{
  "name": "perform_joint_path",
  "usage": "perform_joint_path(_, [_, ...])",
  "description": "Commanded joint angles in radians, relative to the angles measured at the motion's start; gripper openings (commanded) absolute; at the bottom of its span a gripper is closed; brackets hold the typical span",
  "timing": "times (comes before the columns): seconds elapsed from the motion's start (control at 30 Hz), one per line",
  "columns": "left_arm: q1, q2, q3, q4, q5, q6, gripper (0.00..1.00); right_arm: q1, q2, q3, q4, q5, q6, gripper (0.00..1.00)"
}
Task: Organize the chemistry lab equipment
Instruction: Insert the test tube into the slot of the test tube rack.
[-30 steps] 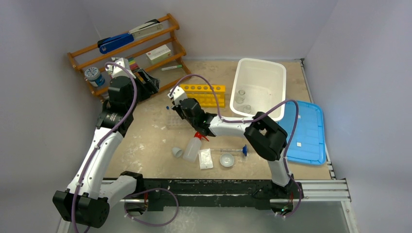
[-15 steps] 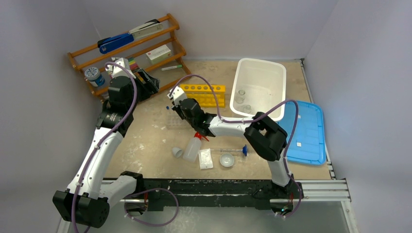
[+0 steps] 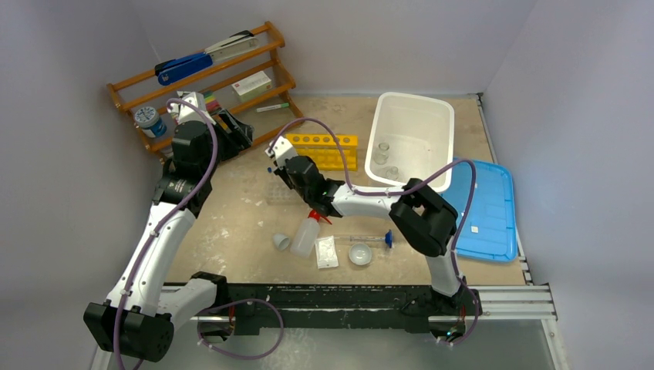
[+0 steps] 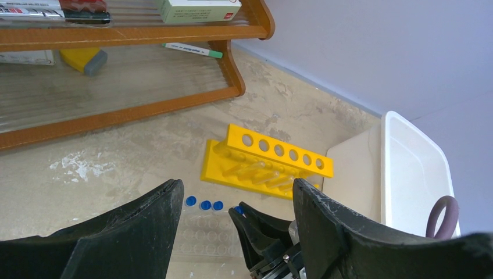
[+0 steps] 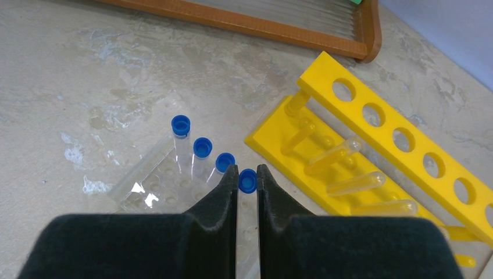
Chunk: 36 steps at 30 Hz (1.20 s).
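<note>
— Anything changed in the last second?
— Hardly: the right pincer (image 5: 247, 174) has shifted slightly, its tips clamped on a blue-capped tube (image 5: 247, 181) over the clear tray (image 5: 142, 187), yellow rack (image 5: 401, 139) just beyond. Left pincer (image 4: 237, 189) hangs open by the wooden shelf (image 4: 116, 115).

Lilac walls (image 3: 370, 38) closing into a corner, soft even light; wooden shelf (image 4: 116, 115) just beyond the left claw (image 4: 235, 195), standing on the scuffed beige table (image 3: 231, 223).
</note>
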Motion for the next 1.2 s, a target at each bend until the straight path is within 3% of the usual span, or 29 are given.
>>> perform_joint_path(0.0, [0.006, -0.020, 0.000, 0.055, 0.000, 0.006, 0.68, 0.000, -0.072, 0.032, 0.027, 0.035, -0.016, 0.00])
perform_joint_path(1.17, [0.006, -0.023, -0.002, 0.055, -0.002, 0.007, 0.68, 0.007, -0.034, 0.040, 0.030, -0.005, 0.005, 0.00])
